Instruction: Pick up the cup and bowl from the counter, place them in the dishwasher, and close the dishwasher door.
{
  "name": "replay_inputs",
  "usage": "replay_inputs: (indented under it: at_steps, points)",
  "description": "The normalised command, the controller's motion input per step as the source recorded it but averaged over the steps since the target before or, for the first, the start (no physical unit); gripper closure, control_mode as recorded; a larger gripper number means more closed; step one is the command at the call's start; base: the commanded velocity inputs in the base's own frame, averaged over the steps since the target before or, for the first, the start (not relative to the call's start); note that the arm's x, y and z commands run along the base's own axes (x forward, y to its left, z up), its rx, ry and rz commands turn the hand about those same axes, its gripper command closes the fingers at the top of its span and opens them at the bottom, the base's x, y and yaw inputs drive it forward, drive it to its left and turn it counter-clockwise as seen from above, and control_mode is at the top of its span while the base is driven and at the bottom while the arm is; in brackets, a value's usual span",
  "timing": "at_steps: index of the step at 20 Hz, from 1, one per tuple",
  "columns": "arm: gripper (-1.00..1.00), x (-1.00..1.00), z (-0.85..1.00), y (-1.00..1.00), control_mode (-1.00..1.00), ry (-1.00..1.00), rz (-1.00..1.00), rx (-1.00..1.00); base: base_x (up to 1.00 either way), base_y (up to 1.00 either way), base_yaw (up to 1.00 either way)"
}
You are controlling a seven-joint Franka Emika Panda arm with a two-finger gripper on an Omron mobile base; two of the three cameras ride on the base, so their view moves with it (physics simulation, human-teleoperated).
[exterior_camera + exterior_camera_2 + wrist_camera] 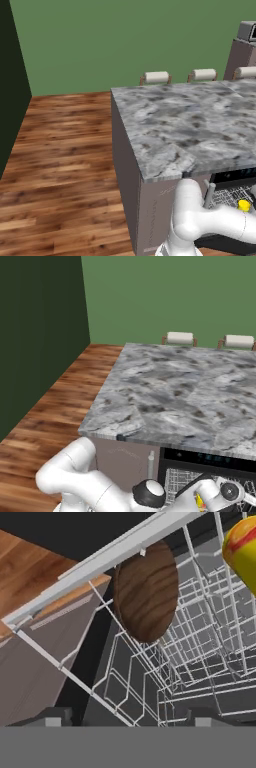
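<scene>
The dark brown bowl [146, 592] stands on its edge in the light wire rack [200, 662] of the dishwasher [234, 186]. The yellow cup [242, 547] sits in the same rack, a little apart from the bowl, and also appears as a small yellow cup [244, 205] under the counter's edge. My gripper [130, 718] hangs over the rack, open, with nothing between its fingers. The dishwasher door is down, and the rack's light rim runs across the hand view above the wooden floor. The marbled counter [190, 125] lies above the dishwasher [205, 466].
Stools with white seats [156, 77] [180, 337] stand along the counter's far side. Wooden floor [60, 165] stretches to the left of the island, up to a dark wall [40, 341]. My arm [200, 220] reaches low in front of the island's side.
</scene>
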Motion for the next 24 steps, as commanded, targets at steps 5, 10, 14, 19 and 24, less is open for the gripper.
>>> replay_inputs:
  at_steps: [5,10,14,19,24]
  points:
    - [-1.00,-0.41,-0.20,0.00,-1.00,-0.13,0.06,-0.02,0.00,0.00,0.00]
    - [-1.00,-1.00,0.05,0.02,-1.00,-0.29,0.09,0.00,0.00,0.00,0.00]
    - [-1.00,-0.99,0.01,0.28,-1.00,-0.31,0.10,0.00,0.00,0.00,0.00]
    - [-1.00,-0.17,0.40,0.52,-1.00,-0.07,0.01,0.00,0.00,0.00,0.00]
    - [-1.00,0.00,0.72,0.58,-1.00,0.03,0.00,0.00,0.00,0.00,0.00]
